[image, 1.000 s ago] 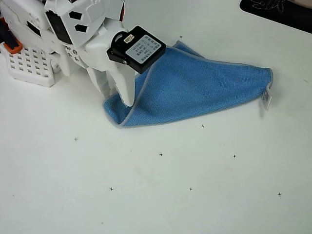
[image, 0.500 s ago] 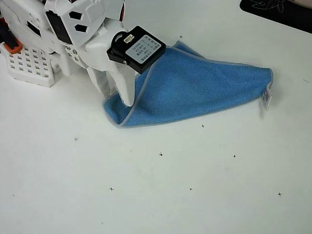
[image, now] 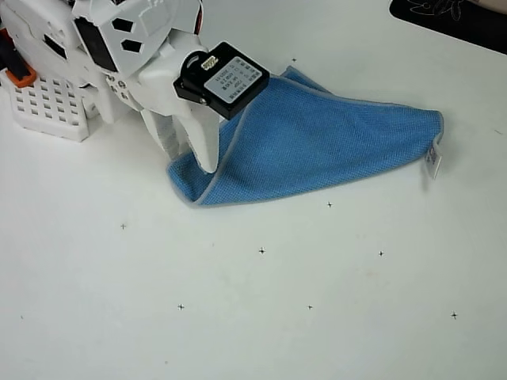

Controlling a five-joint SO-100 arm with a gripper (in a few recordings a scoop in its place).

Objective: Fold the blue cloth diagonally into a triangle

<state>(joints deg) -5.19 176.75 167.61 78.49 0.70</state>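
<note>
Seen from overhead, a white desk point(image: 261, 317) dotted with small black crosses fills the near part. Beyond it lies the blue cloth point(image: 317, 142), folded into a rough triangle, its white tag point(image: 433, 161) at the right tip. The white claw point(image: 198, 154) presses on the cloth's left corner; its fingers are partly spread. A white grid block point(image: 47, 107) sits far left.

blue cloth point(image: 317, 146): 1 | white grid block point(image: 47, 107): 1, partly hidden
</note>
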